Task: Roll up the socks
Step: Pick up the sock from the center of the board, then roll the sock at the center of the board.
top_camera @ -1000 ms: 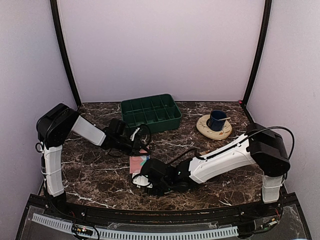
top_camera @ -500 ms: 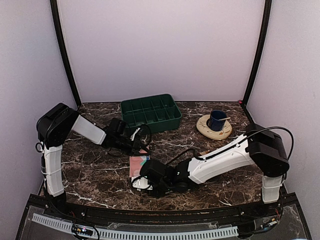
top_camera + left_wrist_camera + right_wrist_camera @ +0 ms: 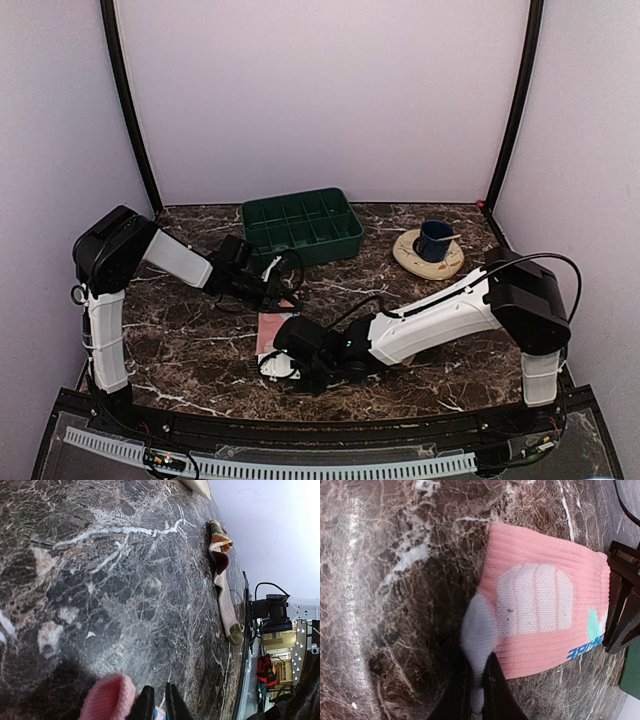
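The pink sock (image 3: pixel 545 615) lies flat on the dark marble table (image 3: pixel 190 350), showing a white patch, a teal mark and blue lettering. My right gripper (image 3: pixel 477 690) is shut on its pale grey toe, lifting that tip off the table; from above it (image 3: pixel 283 362) sits at the sock's (image 3: pixel 272 330) near end. My left gripper (image 3: pixel 159 702) is at the cuff end, its jaws a narrow slit apart, with the pink cuff (image 3: pixel 107 697) just beside one finger. The tan sock (image 3: pixel 222 587) with dark heel and toe lies stretched out further away, by the table's edge.
A green compartment tray (image 3: pixel 300 225) stands at the back centre. A blue cup (image 3: pixel 435 240) sits on a cream plate (image 3: pixel 410 258) at the back right. The right arm (image 3: pixel 440 315) stretches low across the table's front half.
My right gripper has closed on the pink sock's toe. My left gripper's jaws have parted slightly at the cuff end.
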Controlling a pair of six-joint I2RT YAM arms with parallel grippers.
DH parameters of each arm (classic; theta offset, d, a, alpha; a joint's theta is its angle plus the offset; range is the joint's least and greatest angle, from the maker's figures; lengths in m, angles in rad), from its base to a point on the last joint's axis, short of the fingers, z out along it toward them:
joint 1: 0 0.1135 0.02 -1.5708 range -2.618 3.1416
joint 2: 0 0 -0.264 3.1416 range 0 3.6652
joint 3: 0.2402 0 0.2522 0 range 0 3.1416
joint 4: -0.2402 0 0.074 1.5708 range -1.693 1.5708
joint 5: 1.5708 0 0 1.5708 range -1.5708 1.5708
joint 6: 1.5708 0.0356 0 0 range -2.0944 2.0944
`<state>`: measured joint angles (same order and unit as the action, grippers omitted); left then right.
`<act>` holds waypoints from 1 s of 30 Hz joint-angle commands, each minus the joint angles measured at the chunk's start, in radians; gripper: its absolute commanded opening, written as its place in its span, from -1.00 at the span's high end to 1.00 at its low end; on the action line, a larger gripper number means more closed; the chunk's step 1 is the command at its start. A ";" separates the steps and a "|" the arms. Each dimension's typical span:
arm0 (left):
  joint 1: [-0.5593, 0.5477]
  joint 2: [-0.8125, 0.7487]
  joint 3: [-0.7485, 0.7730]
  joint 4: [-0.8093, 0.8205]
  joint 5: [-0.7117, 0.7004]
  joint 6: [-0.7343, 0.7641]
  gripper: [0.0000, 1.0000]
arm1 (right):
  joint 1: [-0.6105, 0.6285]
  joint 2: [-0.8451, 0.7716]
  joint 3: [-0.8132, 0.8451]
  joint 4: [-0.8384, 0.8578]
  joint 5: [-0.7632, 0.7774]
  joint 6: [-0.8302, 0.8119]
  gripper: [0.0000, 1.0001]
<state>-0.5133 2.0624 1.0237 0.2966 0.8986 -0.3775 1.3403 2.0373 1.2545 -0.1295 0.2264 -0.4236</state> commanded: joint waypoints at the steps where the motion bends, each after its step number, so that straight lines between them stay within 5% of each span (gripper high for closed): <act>1: 0.002 -0.053 -0.019 -0.033 -0.034 0.012 0.72 | -0.018 -0.003 -0.007 -0.086 -0.085 0.045 1.00; 13: 0.003 -0.264 -0.047 -0.075 -0.149 0.015 0.34 | -0.091 -0.037 0.041 -0.152 -0.291 0.131 1.00; 21: 0.004 -0.377 -0.119 -0.087 -0.286 0.012 0.32 | -0.142 -0.031 0.077 -0.184 -0.438 0.184 1.00; 30: 0.004 -0.564 -0.365 -0.003 -0.414 -0.070 0.34 | -0.189 -0.017 0.135 -0.227 -0.567 0.188 1.00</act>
<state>-0.5140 1.5932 0.7536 0.2466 0.5571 -0.4004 1.1725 2.0212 1.3354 -0.3218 -0.2481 -0.2481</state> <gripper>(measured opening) 0.333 0.030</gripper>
